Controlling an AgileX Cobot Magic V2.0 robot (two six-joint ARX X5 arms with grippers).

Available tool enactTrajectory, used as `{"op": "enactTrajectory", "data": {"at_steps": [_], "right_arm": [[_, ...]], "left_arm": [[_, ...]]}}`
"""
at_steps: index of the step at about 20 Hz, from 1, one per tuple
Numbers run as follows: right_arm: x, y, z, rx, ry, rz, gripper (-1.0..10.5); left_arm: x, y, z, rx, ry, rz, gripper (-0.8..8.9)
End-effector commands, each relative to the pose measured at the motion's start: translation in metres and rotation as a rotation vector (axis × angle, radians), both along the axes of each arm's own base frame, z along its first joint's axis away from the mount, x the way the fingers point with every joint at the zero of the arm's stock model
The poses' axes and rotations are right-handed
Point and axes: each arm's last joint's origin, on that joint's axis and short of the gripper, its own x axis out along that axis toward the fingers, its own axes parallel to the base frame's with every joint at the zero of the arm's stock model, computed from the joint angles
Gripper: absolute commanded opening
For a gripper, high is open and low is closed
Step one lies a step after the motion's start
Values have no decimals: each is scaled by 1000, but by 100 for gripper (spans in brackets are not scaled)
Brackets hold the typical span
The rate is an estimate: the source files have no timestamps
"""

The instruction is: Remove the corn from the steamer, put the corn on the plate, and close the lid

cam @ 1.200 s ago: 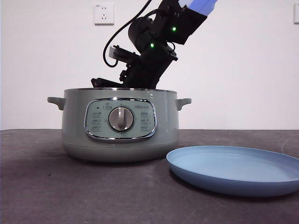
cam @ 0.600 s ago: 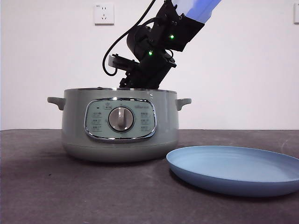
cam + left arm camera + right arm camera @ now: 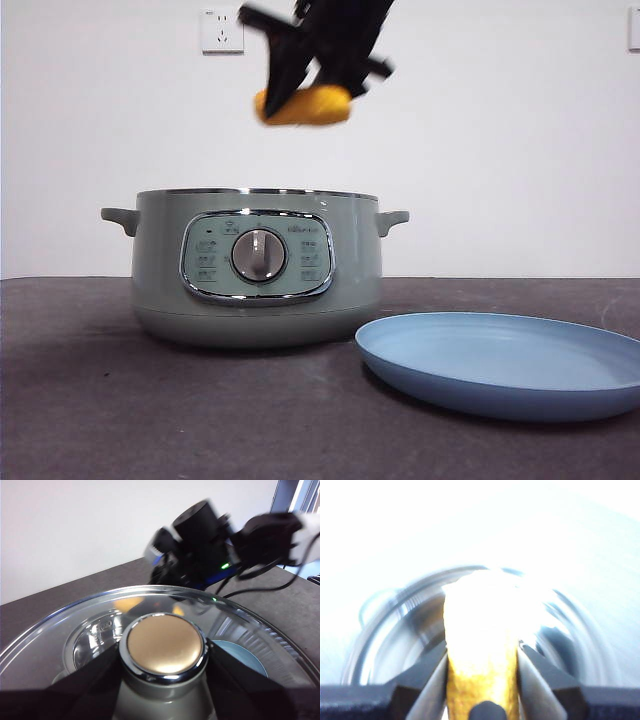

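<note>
The yellow-orange corn (image 3: 303, 106) hangs blurred in the air, well above the open sage-green steamer (image 3: 258, 270). My right gripper (image 3: 296, 92) is shut on it, coming down from the top edge. In the right wrist view the corn (image 3: 480, 645) stands between the jaws of the right gripper (image 3: 481, 685), with the steamer's rim (image 3: 385, 625) below. The light-blue plate (image 3: 500, 365) lies empty to the right of the steamer. My left gripper (image 3: 163, 692) is shut on the knob (image 3: 164, 644) of the glass lid (image 3: 75, 625), out of the front view.
A white wall socket (image 3: 221, 30) sits high on the wall behind. The right arm (image 3: 200, 545) shows dark beyond the lid in the left wrist view. Dark tabletop (image 3: 100, 400) runs in front of the steamer and plate.
The right gripper has risen out of the steamer with the corn in it, from inside the pot to well above its rim. Steamer and plate have not moved.
</note>
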Motion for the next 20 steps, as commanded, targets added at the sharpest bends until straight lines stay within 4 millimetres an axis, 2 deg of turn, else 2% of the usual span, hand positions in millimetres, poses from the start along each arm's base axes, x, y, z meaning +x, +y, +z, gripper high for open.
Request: {"op": "enactTrajectory", "data": {"at_steps": [1,6,10,12,15,17,20], "right_arm": [[-23,-18,23,-43,27,-11,-13],[-69,-65,69,-76,53,-66,-13],[-103,-97,95,-100,34,-124,-13],[-115,-109,101,-94,31,-139,-13],[-123,-123,89,-113,61,-165,-13],[-123,-131,68,-119,90,-194,-13],[-120,-135,18,-97,144,-206,-13]], "left_arm": [[-6,2,11,-29,-84,-4,-6],[-2,1,12,-28,-94,-7,-6],[5,-2,10,0,-90,-13,-6],[9,-4,9,1,-84,-17,-7],[12,-5,10,-1,-89,-17,-7],[13,-5,11,-4,-98,-17,-7],[13,-5,11,-6,-102,-17,-6]]}}
